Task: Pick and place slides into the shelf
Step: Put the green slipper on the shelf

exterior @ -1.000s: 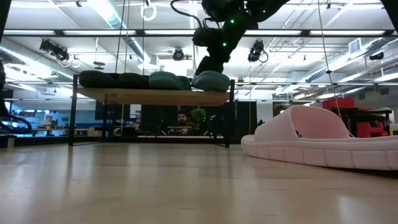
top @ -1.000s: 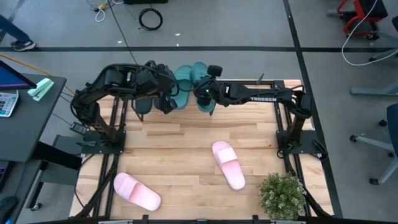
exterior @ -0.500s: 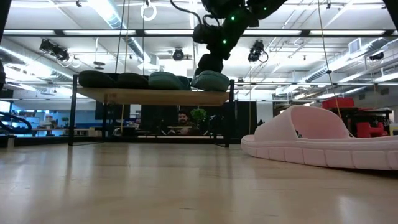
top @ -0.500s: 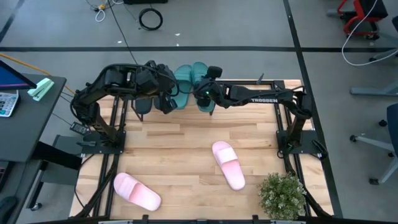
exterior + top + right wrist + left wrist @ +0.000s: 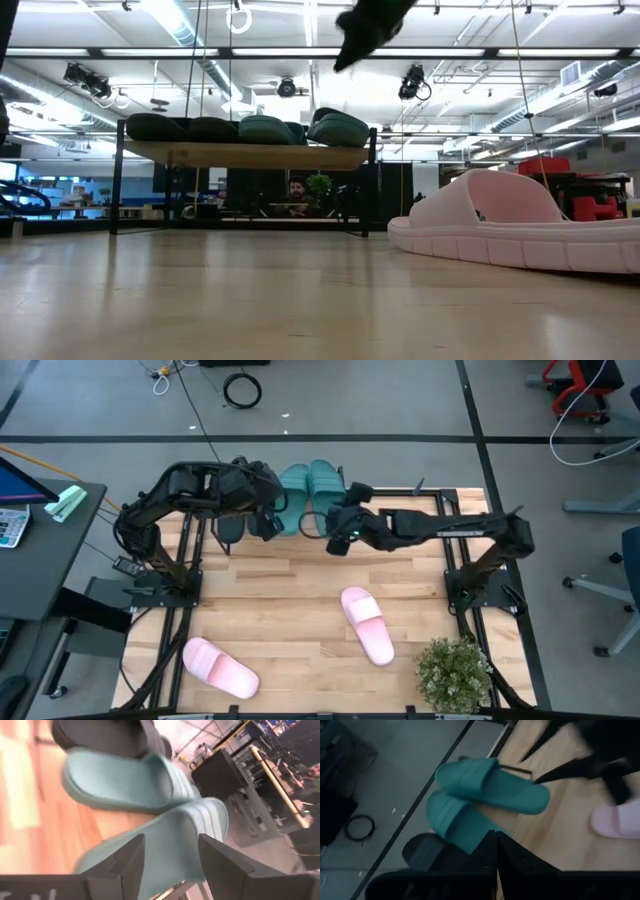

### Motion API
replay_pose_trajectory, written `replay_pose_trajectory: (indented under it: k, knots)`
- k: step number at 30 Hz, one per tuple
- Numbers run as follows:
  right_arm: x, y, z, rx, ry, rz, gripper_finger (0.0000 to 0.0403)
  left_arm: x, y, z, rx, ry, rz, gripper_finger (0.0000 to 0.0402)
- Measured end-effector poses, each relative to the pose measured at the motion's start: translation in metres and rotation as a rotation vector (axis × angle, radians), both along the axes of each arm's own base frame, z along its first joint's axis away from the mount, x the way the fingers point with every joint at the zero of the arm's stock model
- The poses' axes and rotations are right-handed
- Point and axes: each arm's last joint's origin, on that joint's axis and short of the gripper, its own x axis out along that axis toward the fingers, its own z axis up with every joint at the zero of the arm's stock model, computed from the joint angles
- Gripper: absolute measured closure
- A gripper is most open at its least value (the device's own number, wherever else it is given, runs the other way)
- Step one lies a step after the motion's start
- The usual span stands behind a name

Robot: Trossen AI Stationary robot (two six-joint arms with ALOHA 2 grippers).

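- Two teal slides (image 5: 308,493) side by side on the shelf (image 5: 245,154) at the far edge of the counter (image 5: 300,600); in the low view seen as rounded humps (image 5: 300,129) on the plank top.
- Two black slides (image 5: 180,128) on the same shelf, beside the teal pair toward the left arm's side; mostly hidden under the left arm in the high view.
- Right end effector (image 5: 340,538) just beside the near end of the teal pair, off the shelf and over the counter; not touching either slide.
- Right wrist view: fingers (image 5: 130,857) spread wide, nothing between them; teal slides (image 5: 150,805) directly ahead, the nearer one showing in the gap.
- Left end effector (image 5: 268,525) over the shelf at the black slides, close to the teal pair.
- Left wrist view: fingers (image 5: 496,855) pressed together to a thin seam, nothing visibly gripped; teal slides (image 5: 485,790) ahead, a dark slide (image 5: 422,851) nearer.
- Pink slide (image 5: 367,624) flat on the counter, well apart from both end effectors, near the potted plant (image 5: 455,675).
- Second pink slide (image 5: 220,667) at the near left corner of the counter, well apart from everything else.
- Low view: one pink slide (image 5: 510,232) large at right, sole down; right arm (image 5: 368,25) only a dark blur at the top edge.
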Motion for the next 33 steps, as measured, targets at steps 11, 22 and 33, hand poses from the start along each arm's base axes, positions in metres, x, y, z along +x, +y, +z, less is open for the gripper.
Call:
replay_pose_trajectory:
  k: [11, 22, 33]
  knots:
    - [-0.049, 0.042, 0.05, 0.133, -0.18, 0.111, 0.0356, 0.039, 0.087, -0.079, -0.027, 0.222, 0.243, 0.0398]
    - [-0.056, 0.034, 0.045, 0.13, -0.097, 0.082, 0.0396, 0.046, 0.177, -0.129, -0.14, -0.037, 0.15, 0.0399]
    - [-0.052, 0.018, 0.036, 0.136, -0.055, 0.019, 0.0396, 0.052, 0.187, -0.144, -0.198, -0.045, 0.116, 0.04]
